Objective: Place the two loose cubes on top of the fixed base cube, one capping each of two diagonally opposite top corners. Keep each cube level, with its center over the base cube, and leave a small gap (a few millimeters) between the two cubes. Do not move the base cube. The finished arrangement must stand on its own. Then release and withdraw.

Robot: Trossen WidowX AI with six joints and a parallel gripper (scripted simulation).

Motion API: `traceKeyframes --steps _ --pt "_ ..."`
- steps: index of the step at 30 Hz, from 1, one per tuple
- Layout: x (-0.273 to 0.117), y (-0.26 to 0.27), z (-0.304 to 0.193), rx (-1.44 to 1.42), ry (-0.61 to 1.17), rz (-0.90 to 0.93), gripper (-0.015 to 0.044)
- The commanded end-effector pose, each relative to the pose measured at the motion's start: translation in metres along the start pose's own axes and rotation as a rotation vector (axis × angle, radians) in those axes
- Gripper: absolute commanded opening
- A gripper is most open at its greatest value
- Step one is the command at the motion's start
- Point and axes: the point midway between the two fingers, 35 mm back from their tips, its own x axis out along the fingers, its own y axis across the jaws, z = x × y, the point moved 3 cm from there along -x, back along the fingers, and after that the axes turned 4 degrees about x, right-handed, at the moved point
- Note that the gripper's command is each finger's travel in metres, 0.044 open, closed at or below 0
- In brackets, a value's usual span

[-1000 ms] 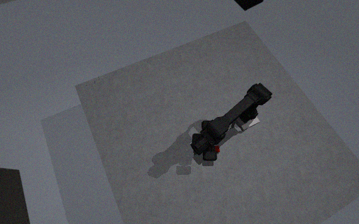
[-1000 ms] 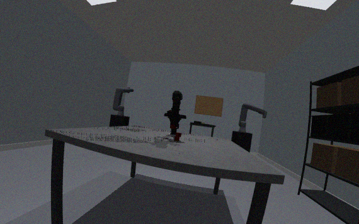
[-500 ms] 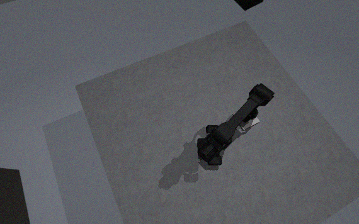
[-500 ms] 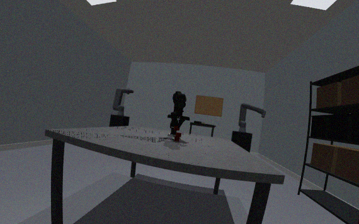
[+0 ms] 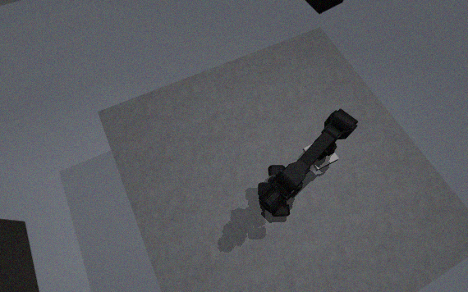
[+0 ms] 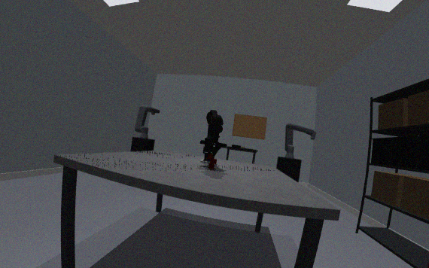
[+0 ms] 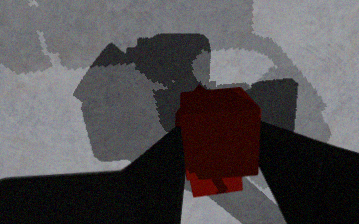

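My gripper [image 7: 216,132] [image 6: 210,155] is shut on a red cube [image 7: 222,137], one black finger on each side. Directly beneath, and mostly hidden by the held cube, more red shows: a brighter red patch [image 7: 204,187] at its lower edge and a sliver at its left. In the exterior view, red blocks [image 6: 212,165] show small at the fingertips, low over the table. I cannot tell which red part is the base cube and which the other loose cube, nor whether the held cube touches them. In the top view the arm hides the cubes.
The grey table [image 5: 204,123] [image 6: 157,177] carries the arm [image 5: 311,153] [image 6: 214,128]. A pale plate [image 5: 332,159] lies under the arm's base. Dark shadows [image 7: 120,110] of the arm fall around the cubes. Shelving and two other arms stand away from the table.
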Motion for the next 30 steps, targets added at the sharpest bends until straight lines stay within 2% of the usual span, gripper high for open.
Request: traceKeyframes --steps 1,17,30 --pt "0.001 0.0 0.0 -0.006 -0.004 -0.001 0.0105" --pt "0.03 0.0 0.003 0.056 0.028 0.018 0.0105" --pt "0.031 0.0 0.003 0.056 0.029 0.019 0.0105"
